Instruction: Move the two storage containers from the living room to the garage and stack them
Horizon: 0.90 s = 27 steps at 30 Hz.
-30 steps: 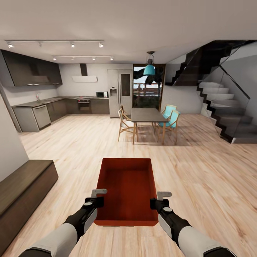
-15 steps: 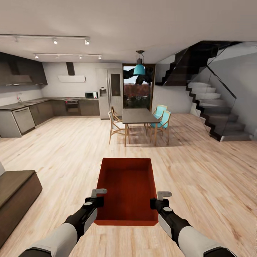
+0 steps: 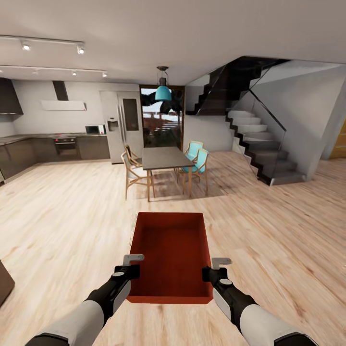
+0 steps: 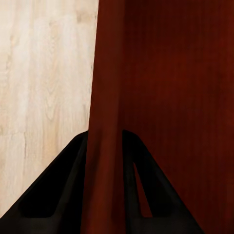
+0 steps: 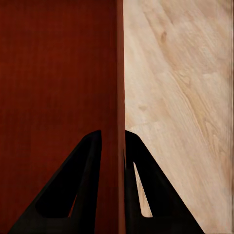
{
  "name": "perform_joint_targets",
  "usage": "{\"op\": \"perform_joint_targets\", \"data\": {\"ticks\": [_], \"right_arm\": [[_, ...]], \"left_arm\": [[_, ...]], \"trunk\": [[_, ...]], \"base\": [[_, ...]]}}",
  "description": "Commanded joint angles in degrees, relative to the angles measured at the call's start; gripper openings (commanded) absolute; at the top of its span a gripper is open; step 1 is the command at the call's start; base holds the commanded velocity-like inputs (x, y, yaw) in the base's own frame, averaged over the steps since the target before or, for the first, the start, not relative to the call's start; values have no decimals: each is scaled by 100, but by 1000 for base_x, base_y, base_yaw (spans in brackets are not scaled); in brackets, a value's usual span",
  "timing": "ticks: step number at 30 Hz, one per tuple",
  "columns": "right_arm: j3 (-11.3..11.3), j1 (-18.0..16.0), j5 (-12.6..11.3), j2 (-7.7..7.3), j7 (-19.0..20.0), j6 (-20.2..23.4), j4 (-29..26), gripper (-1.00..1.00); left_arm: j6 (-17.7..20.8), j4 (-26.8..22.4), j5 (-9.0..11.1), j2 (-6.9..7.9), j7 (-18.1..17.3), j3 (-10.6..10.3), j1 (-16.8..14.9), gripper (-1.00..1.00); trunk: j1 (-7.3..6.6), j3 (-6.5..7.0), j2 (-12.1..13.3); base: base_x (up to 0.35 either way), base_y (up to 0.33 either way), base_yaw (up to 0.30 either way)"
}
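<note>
You've got the orange-red container (image 3: pixel 172 254) carried at 12 o'clock, left gripper (image 4: pixel 104 146) clamped on one wall, right gripper (image 5: pixel 113 144) on the other — plank floor (image 3: pixel 269 230) underneath.

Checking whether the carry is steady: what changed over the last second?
The whole head view swung rightward: the kitchen slid out at the left and the staircase came toward the middle, so the robot turned. The storage container sits unchanged between the left hand and right hand, each clamped on a side wall.
</note>
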Motion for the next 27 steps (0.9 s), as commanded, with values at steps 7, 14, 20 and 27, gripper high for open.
{"op": "perform_joint_targets", "data": {"ticks": [7,14,20,27], "right_arm": [[-95,-2,-82,-46,-253,-31,42,-100],[-95,-2,-82,-46,-249,-23,42,-100],[-95,-2,-82,-46,-249,-16,42,-100],[-94,-2,-82,-46,-249,-14,42,-100]], "left_arm": [[34,-37,31,9,41,426,-4,-100],[34,-37,31,9,41,426,-4,-100],[34,-37,31,9,41,426,-4,-100],[34,-37,31,9,41,426,-4,-100]], "trunk": [[5,-2,-4],[5,-2,-4],[5,-2,-4],[5,-2,-4]], "base": [[322,0,-286],[322,0,-286],[322,0,-286],[322,0,-286]]}}
